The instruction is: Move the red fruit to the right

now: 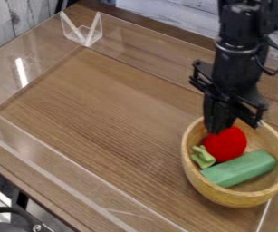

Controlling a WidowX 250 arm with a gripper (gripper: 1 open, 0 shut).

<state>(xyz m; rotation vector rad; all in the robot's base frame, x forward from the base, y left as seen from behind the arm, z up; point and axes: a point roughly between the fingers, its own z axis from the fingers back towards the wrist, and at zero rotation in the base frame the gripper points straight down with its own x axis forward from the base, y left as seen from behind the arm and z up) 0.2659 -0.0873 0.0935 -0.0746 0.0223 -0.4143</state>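
Observation:
The red fruit (227, 145), a small matte ball with a green piece at its left, lies inside the wooden bowl (199, 184) at the lower right. My black gripper (228, 128) points straight down right over it. Its fingers are pressed together, and their tips reach the fruit's top. I cannot tell whether they touch it. Nothing shows between the fingers, and the fruit rests in the bowl.
A flat green block (240, 169) lies in the bowl just in front of the fruit. Clear acrylic walls (33, 149) fence the wooden table, with a clear folded stand (81, 29) at the back left. The bowl sits close to the right wall.

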